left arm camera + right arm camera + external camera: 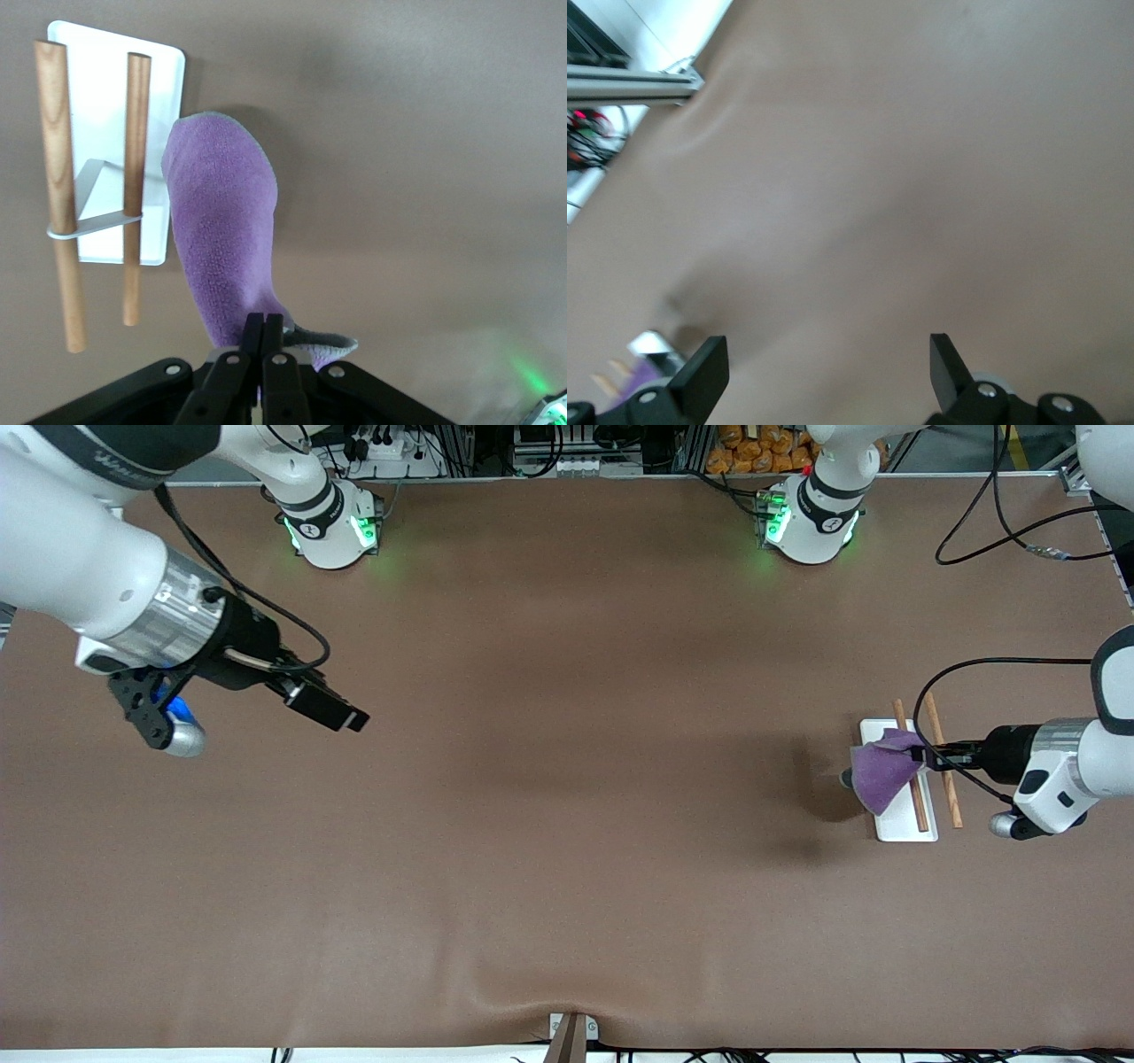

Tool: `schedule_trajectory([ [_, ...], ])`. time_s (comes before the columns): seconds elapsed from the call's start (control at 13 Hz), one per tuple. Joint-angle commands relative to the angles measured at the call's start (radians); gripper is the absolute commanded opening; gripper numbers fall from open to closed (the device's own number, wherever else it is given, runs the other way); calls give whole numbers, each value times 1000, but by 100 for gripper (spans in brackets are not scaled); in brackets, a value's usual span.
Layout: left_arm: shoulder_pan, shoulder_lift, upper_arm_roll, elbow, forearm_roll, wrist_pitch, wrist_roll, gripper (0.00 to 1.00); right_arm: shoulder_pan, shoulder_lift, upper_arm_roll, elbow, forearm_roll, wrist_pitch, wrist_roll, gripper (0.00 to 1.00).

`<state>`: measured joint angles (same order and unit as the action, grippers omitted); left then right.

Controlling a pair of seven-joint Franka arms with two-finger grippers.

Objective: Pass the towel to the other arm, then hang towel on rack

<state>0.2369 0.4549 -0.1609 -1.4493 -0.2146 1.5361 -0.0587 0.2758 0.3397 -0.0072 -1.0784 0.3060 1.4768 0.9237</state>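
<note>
My left gripper is shut on a corner of the purple towel and holds it in the air over the rack. The towel hangs beside the rack's two brown rods, partly over its white base. In the left wrist view the towel hangs from my shut fingers next to the rack, whose rods stand on a white wire support. My right gripper is open and empty, up in the air over the table's right-arm end, and is moving. In the right wrist view its fingers stand wide apart.
The brown table mat is bare across the middle. Black cables lie near the left arm's base. A small fixture sits at the table edge nearest the front camera. The right wrist view shows the towel and rack far off.
</note>
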Motion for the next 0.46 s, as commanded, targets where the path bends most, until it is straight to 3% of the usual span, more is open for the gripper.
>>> schedule_trajectory([
  [0.0, 39, -24, -8, -19, 23, -34, 72, 0, -58, -27, 13, 2, -103, -110, -275, 100],
  [0.23, 85, -22, -6, -20, 23, -62, 161, 0, -52, -62, 19, -6, -305, -159, -529, 100],
  [0.38, 111, -22, -8, -17, 56, -63, 220, 0, -87, -65, 16, -8, -318, -179, -661, 100],
])
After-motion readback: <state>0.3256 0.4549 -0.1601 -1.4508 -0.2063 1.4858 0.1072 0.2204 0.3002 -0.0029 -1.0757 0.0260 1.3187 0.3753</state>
